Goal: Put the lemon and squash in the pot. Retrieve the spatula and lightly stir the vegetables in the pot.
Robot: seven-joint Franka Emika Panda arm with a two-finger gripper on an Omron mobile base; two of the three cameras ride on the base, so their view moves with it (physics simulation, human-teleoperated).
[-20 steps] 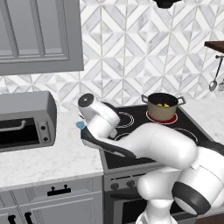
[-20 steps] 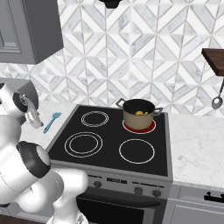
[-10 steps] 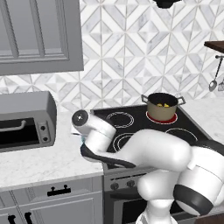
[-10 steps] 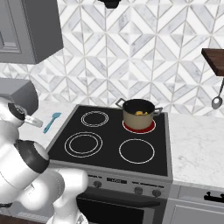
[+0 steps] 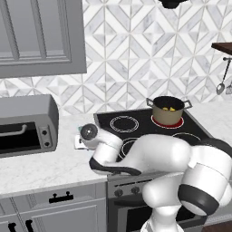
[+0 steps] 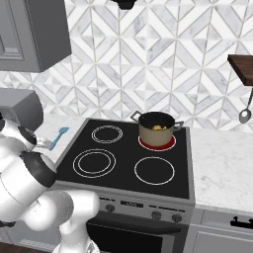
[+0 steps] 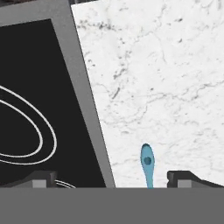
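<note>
- Your tool (image 7: 111, 178) is wide open and holds nothing; its tips sit at the bottom of the hand view, either side of the spatula (image 7: 147, 165).
- The spatula lies flat on the table (image 7: 166, 78), lower centre, just beside the stove (image 7: 26, 87).
- You see only its handle end: close too far out and it could slip or tip.
- The pot (image 6: 156, 126), centre of the right base view, holds something yellow.
</note>
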